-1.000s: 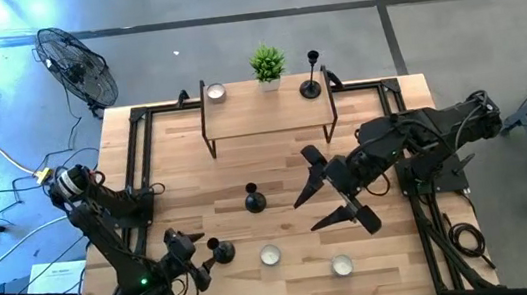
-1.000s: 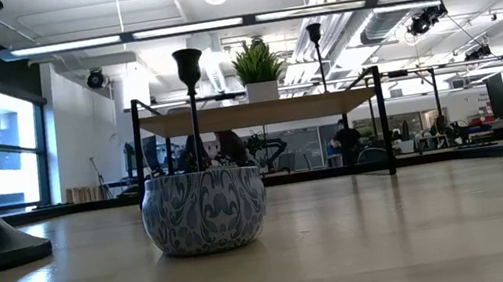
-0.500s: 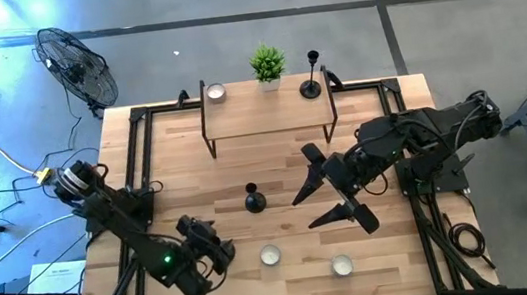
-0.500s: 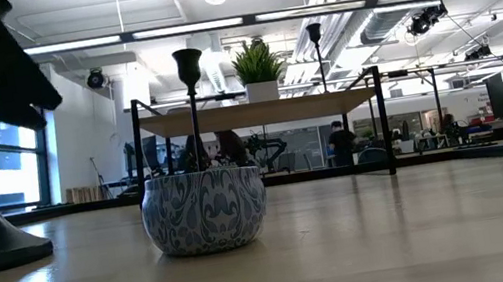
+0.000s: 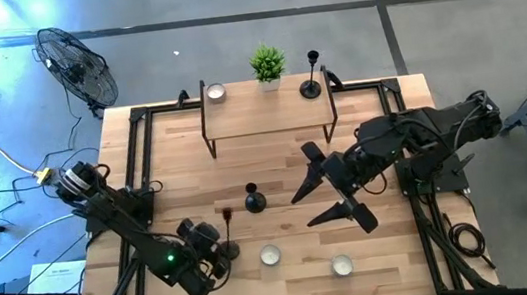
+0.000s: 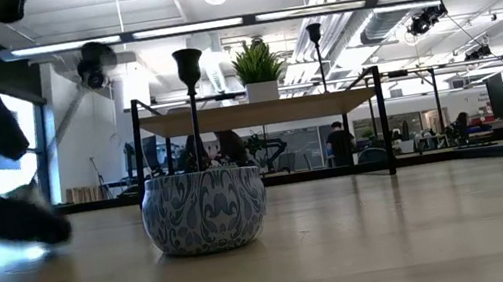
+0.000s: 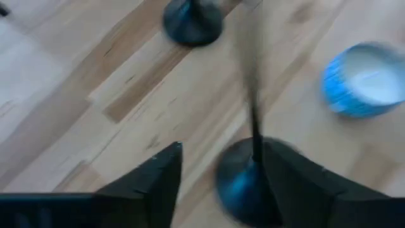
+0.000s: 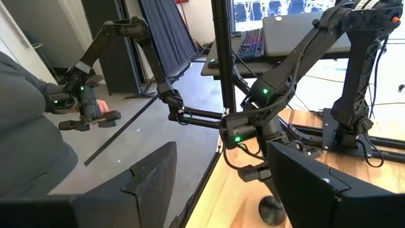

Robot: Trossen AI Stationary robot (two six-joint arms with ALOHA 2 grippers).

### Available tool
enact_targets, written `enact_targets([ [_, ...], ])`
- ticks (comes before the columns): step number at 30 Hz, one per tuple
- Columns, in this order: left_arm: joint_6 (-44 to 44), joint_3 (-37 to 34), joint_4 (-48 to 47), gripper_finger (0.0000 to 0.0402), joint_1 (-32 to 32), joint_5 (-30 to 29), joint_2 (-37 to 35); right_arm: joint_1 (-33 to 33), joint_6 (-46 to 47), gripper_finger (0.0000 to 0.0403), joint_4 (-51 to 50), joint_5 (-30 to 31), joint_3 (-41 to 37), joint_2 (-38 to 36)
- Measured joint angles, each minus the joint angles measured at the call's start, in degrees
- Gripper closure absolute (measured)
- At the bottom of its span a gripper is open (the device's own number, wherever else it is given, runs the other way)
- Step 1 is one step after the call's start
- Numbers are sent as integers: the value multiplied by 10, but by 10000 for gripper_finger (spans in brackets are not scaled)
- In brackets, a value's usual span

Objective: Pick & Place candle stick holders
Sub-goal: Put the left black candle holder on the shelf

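Observation:
Three black candle stick holders show. One [image 5: 227,230] stands tilted near the table's near left; its base [image 7: 243,183] lies between the open fingers of my left gripper [image 7: 224,158], and its blurred stem leans toward the far right. A second [image 5: 255,201] stands upright on its base at mid-table. The third [image 5: 311,83] stands on the wooden shelf [image 5: 265,117] at the far edge. My right gripper [image 5: 304,215] hovers open above mid-table, right of the second holder. My left gripper comes slanting down from the near left, a finger on either side of the holder's base. One finger [image 7: 297,183] lies against the base's rim [image 7: 262,171]; the other [image 7: 158,183] stands a little apart. The holder is tilted, and part of its base is still on the table.
Two tealights [image 5: 271,255] [image 5: 342,265] sit near the front edge, and the left one shows in the low view [image 6: 205,209]. A third tealight [image 5: 215,92] and a green plant [image 5: 267,63] share the shelf. A person in grey [image 8: 25,126] is beyond the table's near edge.
My left gripper has swung toward the table's right, turning as it went, and now has its fingers around the near-left holder's base. That holder, upright a second ago, has tipped; its top leans toward the far right.

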Motion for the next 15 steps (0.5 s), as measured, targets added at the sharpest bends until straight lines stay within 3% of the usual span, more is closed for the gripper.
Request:
enact_targets([
  [9, 1, 3, -1, 382, 0, -2, -3, -6, 0, 163, 0, 0, 0, 0],
  [11, 1, 3, -1, 395, 0, -9, -3, -6, 0, 163, 0, 0, 0, 0],
  [15, 12, 3, -1, 375, 0, -17, -3, -6, 0, 163, 0, 0, 0, 0],
])
